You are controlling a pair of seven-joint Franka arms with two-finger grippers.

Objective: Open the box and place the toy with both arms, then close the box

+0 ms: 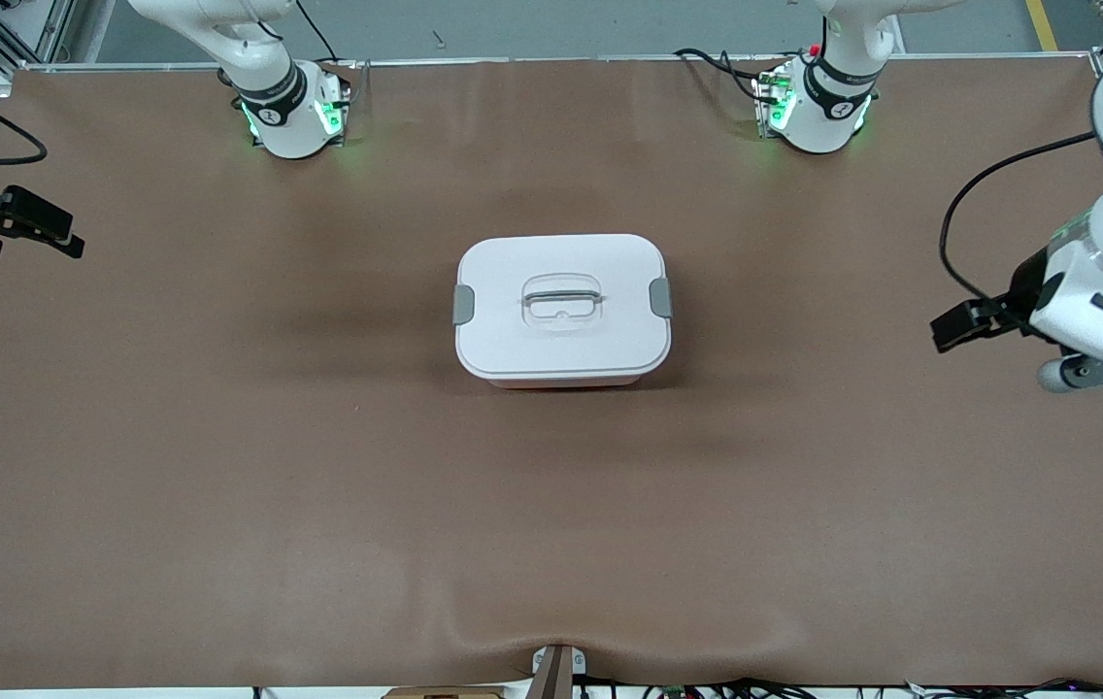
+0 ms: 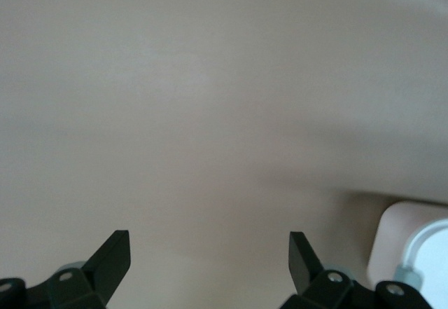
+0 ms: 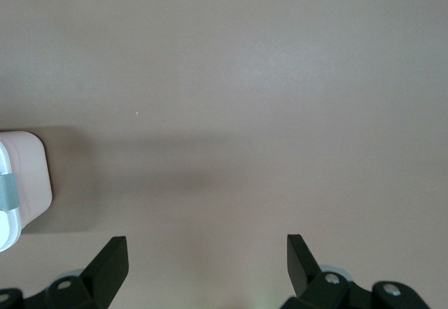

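**Closed box alone at mid-table, both grippers wide apart at the ends**

Starting nearest the front camera, we see the table [image 1: 221, 544] as a broad stretch of bare brown covering, with a small bracket [image 1: 556, 670] at the middle of its near edge where the covering puckers slightly. From that edge up to the box nothing stands on the surface.

The box [image 1: 563, 309] sits at about the middle of the table, roughly midway between the two arms' ends. Its white lid [image 1: 513, 340] is on and lies flat, a grey clip [image 1: 464, 305] shows on the side toward the right arm and another clip [image 1: 660, 297] on the side toward the left arm, and the handle [image 1: 562, 299] lies in its recess at the lid's centre. A thin band of pinkish tub shows under the lid's near edge. We cannot see inside the box, and we see no toy in any view.

The left gripper [image 1: 950, 330] hangs over the table at the left arm's end, well apart from the box; in its wrist view the left gripper's fingers [image 2: 112, 256] stand wide apart with nothing between them, over bare covering. The right gripper [image 1: 47, 228] hangs at the right arm's end, its fingers [image 3: 110, 260] likewise spread and empty.

Farthest from the camera, the two green-lit bases [image 1: 294, 112] [image 1: 809, 107] stand along the table's far edge.
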